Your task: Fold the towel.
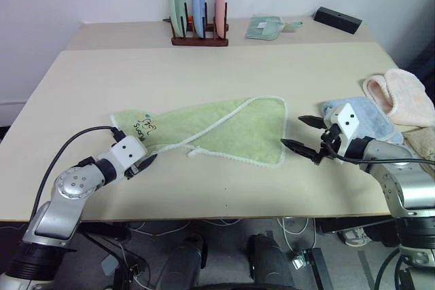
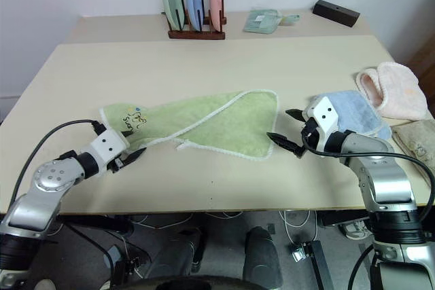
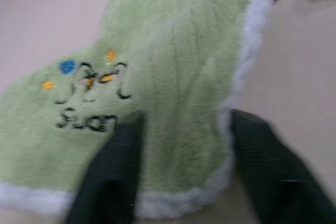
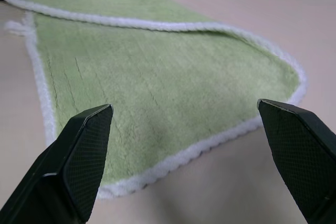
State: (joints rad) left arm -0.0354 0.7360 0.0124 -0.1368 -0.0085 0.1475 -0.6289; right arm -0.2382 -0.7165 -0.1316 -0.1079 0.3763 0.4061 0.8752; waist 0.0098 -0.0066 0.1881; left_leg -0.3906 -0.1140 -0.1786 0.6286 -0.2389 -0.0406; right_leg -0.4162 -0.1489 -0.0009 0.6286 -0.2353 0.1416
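Note:
The light green towel with white edging lies on the table, partly folded over itself into a long wedge. Its dark embroidered mark sits near the left end. My left gripper is low at that left corner. In the left wrist view its fingers stand apart, one on the cloth below the mark, the other on the table beside the white edge. My right gripper is wide open just off the towel's right edge, nothing between its fingers.
A folded light blue towel and a pink-cream towel lie right of my right gripper. A rack of three upright plates, a small green dustpan and a black box stand at the back.

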